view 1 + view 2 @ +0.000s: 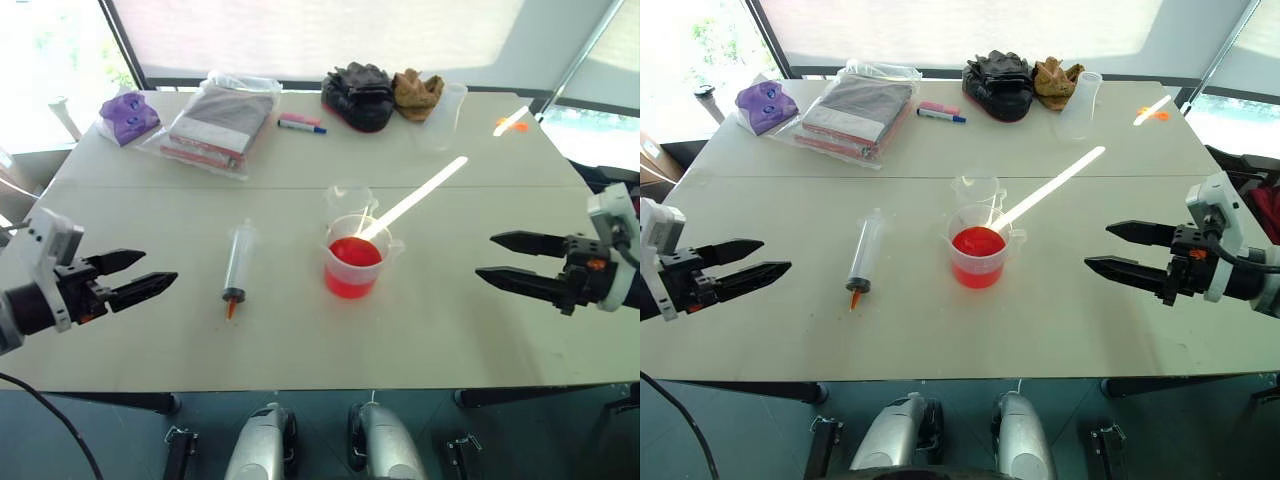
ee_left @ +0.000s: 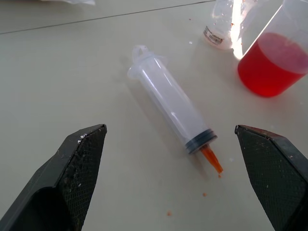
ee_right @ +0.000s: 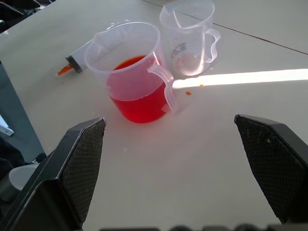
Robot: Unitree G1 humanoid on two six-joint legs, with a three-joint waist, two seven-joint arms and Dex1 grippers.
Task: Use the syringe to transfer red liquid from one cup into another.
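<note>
With both grippers spread wide and empty, left gripper sits at 9 o'clock on the table, right gripper at 3. Big cup at centre holds red liquid; small cup touches it at 12. Syringe lies flat at the big cup's 9, orange tip toward 6.

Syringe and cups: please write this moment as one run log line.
syringe: lying on table, untouched | red liquid: in handled beaker | smaller beaker: empty | left end effector: open | right end effector: open
</note>
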